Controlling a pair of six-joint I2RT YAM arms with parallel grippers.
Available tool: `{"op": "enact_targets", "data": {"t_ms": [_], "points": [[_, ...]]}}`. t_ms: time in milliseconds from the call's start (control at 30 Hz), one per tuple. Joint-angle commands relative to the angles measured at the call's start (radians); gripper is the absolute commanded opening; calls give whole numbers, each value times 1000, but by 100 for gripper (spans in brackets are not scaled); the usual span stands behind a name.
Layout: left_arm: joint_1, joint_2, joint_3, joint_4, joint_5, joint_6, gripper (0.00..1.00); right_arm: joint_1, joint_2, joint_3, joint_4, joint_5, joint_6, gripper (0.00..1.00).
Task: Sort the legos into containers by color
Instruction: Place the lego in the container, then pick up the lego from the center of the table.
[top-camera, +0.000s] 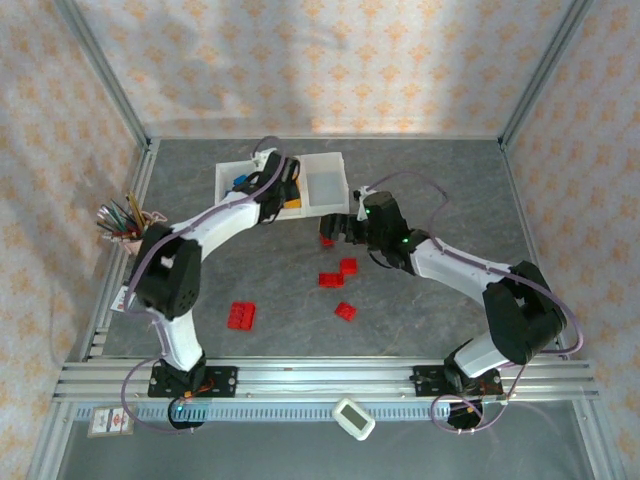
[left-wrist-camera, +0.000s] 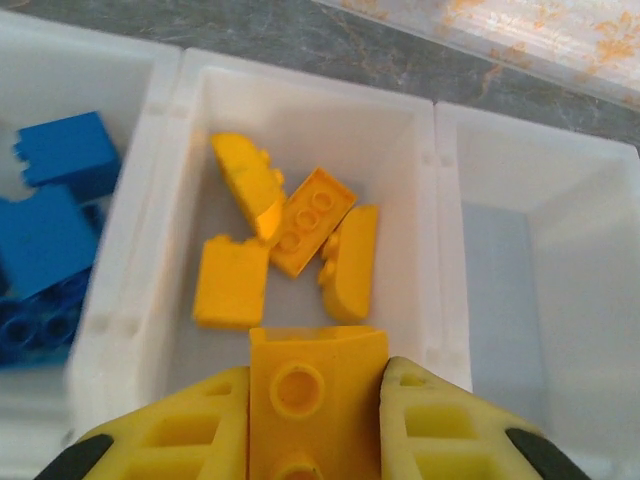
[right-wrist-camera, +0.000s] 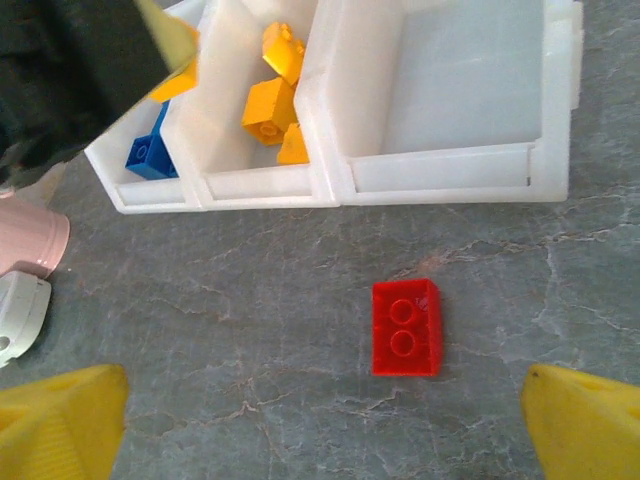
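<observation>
My left gripper (left-wrist-camera: 316, 378) is shut on a yellow lego (left-wrist-camera: 300, 390), holding it above the middle bin (left-wrist-camera: 422, 230) of the containers (top-camera: 325, 185). Several yellow legos (left-wrist-camera: 310, 220) lie in that bin, and blue legos (left-wrist-camera: 50, 230) lie in the left bin. The right bin (left-wrist-camera: 540, 260) holds nothing. My right gripper (right-wrist-camera: 325, 420) hangs open over the table, just in front of the containers (right-wrist-camera: 450, 170). A red lego (right-wrist-camera: 406, 327) lies flat on the table ahead of it, studs down. More red legos (top-camera: 241, 315) (top-camera: 345, 311) (top-camera: 331, 279) are scattered on the table.
A pink cup of pencils (top-camera: 125, 222) stands at the left edge, and its side (right-wrist-camera: 30, 240) shows in the right wrist view. A small white device (top-camera: 353, 418) lies on the front rail. Patterned walls enclose the grey table.
</observation>
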Motion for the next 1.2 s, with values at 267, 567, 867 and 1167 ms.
{"op": "enact_targets", "data": {"t_ms": [267, 567, 867, 1167], "points": [[39, 161, 236, -132, -46, 24, 57, -12, -23, 48, -71, 37, -38, 100], [-2, -85, -25, -94, 34, 1, 68, -13, -5, 63, -160, 43, -87, 100], [-107, -437, -431, -12, 61, -86, 81, 6, 66, 91, -251, 100, -109, 100], [-156, -688, -733, 140, 194, -131, 95, 69, 218, 222, -344, 222, -124, 98]]}}
